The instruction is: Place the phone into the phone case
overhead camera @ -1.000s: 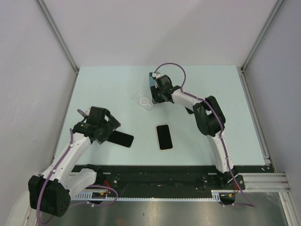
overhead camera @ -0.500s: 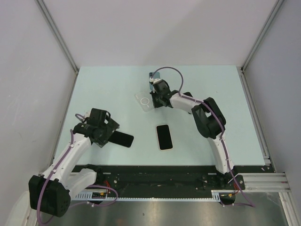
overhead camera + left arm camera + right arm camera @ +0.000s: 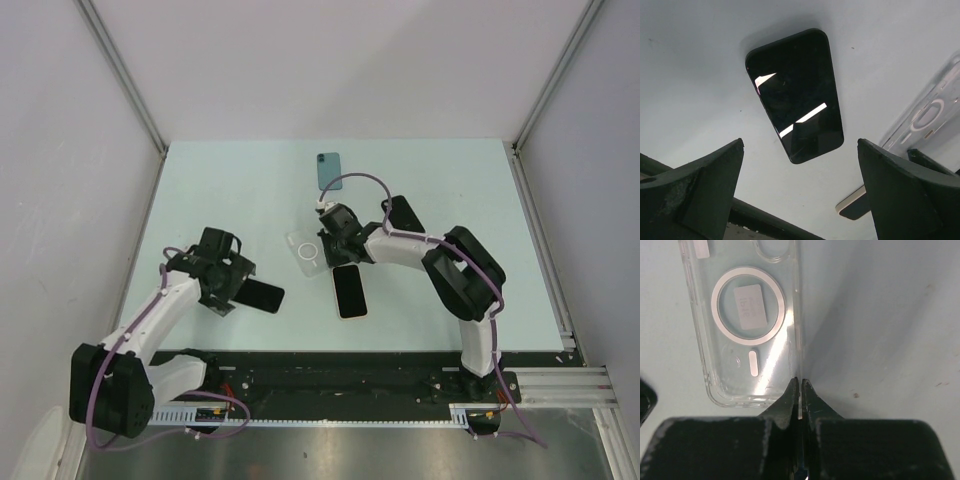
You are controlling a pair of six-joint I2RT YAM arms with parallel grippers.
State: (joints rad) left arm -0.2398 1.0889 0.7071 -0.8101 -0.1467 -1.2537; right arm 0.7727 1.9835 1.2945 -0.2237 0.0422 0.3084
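Observation:
A clear phone case [image 3: 305, 249] with a white ring lies on the table mid-centre; it also shows in the right wrist view [image 3: 742, 320] and the left wrist view [image 3: 932, 107]. My right gripper [image 3: 328, 247] is shut on the case's right edge [image 3: 799, 390]. A black phone with a cream rim [image 3: 349, 291] lies just near-right of the case, and its corner shows in the left wrist view [image 3: 856, 207]. A second black phone [image 3: 263, 296] [image 3: 795, 95] lies screen up in front of my left gripper [image 3: 240, 288] [image 3: 800, 192], which is open and empty.
A blue phone [image 3: 329, 170] lies face down at the far middle of the pale table [image 3: 220, 190]. The black base rail [image 3: 350, 365] runs along the near edge. Grey walls stand on both sides.
My right gripper has pulled the clear case from the far middle toward the near side, beside the cream-rimmed phone. The blue phone is now uncovered. The left arm shifted slightly.

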